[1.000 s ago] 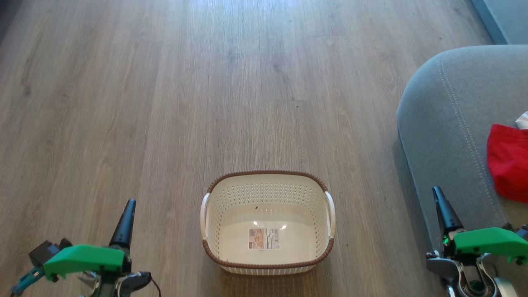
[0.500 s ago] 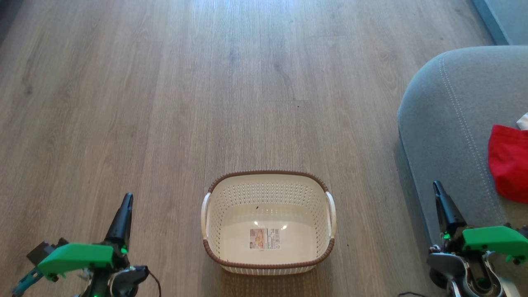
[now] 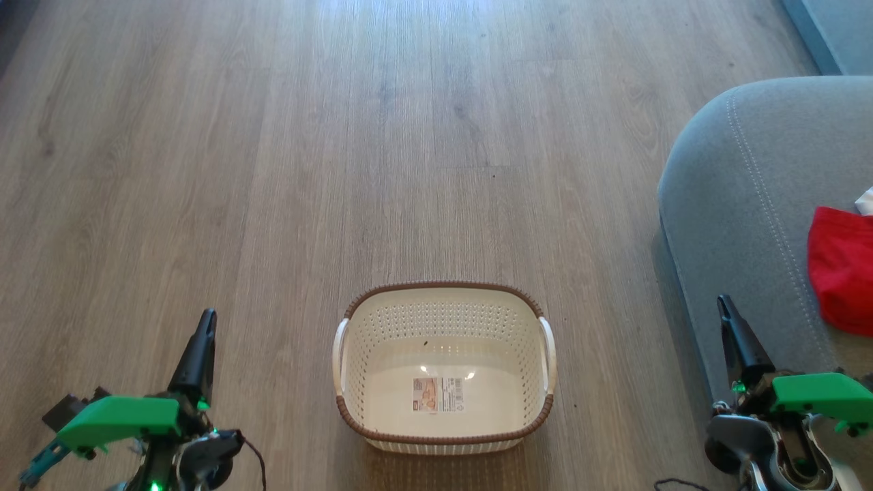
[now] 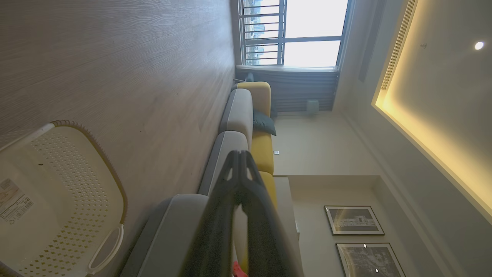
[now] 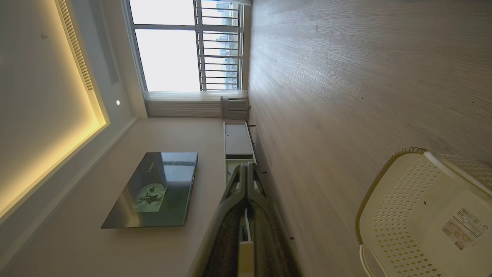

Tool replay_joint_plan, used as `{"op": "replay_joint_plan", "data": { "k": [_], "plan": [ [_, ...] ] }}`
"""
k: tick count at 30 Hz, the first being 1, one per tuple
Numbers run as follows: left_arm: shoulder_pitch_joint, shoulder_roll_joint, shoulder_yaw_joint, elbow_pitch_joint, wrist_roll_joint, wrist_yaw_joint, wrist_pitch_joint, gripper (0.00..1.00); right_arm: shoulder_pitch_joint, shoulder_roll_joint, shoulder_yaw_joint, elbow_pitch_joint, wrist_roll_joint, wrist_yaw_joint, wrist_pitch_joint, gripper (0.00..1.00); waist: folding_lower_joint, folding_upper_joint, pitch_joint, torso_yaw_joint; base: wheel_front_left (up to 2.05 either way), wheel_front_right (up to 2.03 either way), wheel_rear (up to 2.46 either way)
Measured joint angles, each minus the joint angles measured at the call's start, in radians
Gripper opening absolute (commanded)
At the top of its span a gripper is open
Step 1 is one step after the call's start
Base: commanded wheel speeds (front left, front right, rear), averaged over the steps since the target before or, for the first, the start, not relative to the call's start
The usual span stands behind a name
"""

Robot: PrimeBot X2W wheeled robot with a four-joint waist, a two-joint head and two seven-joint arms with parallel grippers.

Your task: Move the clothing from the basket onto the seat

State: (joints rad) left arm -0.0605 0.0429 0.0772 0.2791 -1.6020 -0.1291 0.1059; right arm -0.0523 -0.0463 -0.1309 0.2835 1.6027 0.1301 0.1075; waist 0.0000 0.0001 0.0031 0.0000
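- One grey seat (image 3: 736,204) at right carries the clothing (image 3: 842,273), red beside a white scrap.
- Basket (image 3: 443,320) on the floor stands empty; the job does not look done.
- Left gripper (image 3: 206,319) and right gripper (image 3: 724,305), fingers pressed together on nothing, have drifted slightly outward in the past second.

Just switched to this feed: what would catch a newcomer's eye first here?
The bright red garment lies on the grey seat at the head view's right edge, a white cloth piece just above it. The cream basket sits on the wood floor at bottom centre, bare but for its label sticker. The left tool and right tool flank it, both shut.
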Motion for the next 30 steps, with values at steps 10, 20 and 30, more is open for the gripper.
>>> {"op": "replay_joint_plan", "data": {
  "k": [10, 20, 30],
  "plan": [
    [0.0, 0.0, 0.001, 0.0, 0.0, 0.0, 0.0, 0.0, 0.0, 0.0, 0.0, 0.0, 0.0, 0.0, 0.0, 0.0, 0.0, 0.0, 0.0, 0.0, 0.0, 0.0, 0.0],
    [0.0, 0.0, 0.001, 0.0, 0.0, 0.0, 0.0, 0.0, 0.0, 0.0, 0.0, 0.0, 0.0, 0.0, 0.0, 0.0, 0.0, 0.0, 0.0, 0.0, 0.0, 0.0, 0.0],
    [0.0, -0.001, 0.001, 0.0, 0.0, 0.0, 0.0, 0.0, 0.0, 0.0, 0.0, 0.0, 0.0, 0.0, 0.0, 0.0, 0.0, 0.0, 0.0, 0.0, 0.0, 0.0, 0.0]
  ]
}}
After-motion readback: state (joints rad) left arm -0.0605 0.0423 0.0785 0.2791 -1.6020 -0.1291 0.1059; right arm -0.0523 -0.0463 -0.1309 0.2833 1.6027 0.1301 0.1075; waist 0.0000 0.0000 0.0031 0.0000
